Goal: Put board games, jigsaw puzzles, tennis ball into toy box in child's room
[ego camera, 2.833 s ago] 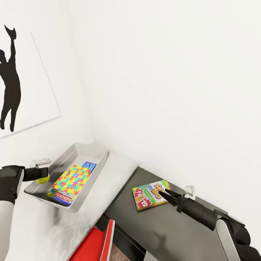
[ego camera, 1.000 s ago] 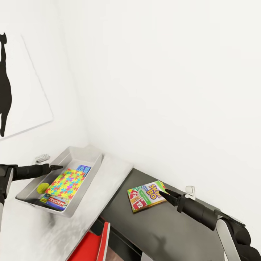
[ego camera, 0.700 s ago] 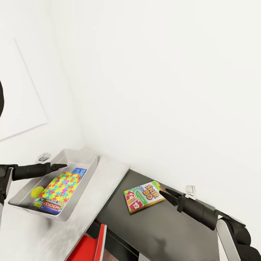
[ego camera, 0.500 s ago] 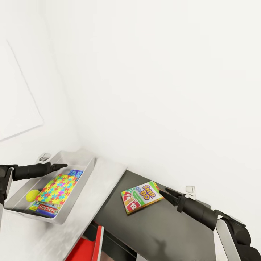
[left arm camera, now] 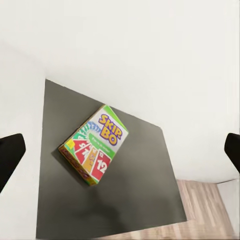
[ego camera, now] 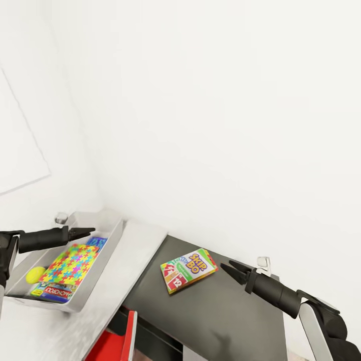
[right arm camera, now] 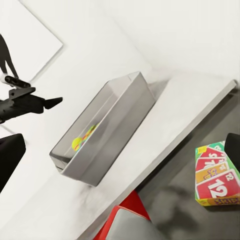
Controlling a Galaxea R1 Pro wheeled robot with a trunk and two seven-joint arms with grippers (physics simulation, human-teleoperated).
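Note:
The toy box (ego camera: 103, 265) stands on the table (ego camera: 133, 250) at the left. In it lie a jigsaw puzzle (ego camera: 67, 263), the tennis ball (ego camera: 35, 274), a Monopoly board game (ego camera: 52, 291) and a blue printed board (ego camera: 96, 242). My left gripper (ego camera: 82, 231) hovers open over the box's far end with nothing in it. A Skip-Bo board game (ego camera: 189, 269) lies on the dark side unit. My right gripper (ego camera: 228, 268) is open just to its right, a small gap away. The left wrist view looks down on the Skip-Bo game (left arm camera: 95, 145). The right wrist view has the toy box (right arm camera: 112, 130) and the game (right arm camera: 215, 175).
The dark-grey side unit (ego camera: 215, 316) butts against the table, lower than it. White walls close off the back and left, with a poster (ego camera: 20, 150) on the left one. A red object (ego camera: 118, 341) sits below the table's front edge. Wood floor (left arm camera: 200, 210) lies beyond the unit.
The tennis ball, held by my left gripper 2.8 s ago, now lies in the toy box. The camera has swung right. A small gap has opened between my right gripper and the Skip-Bo game.

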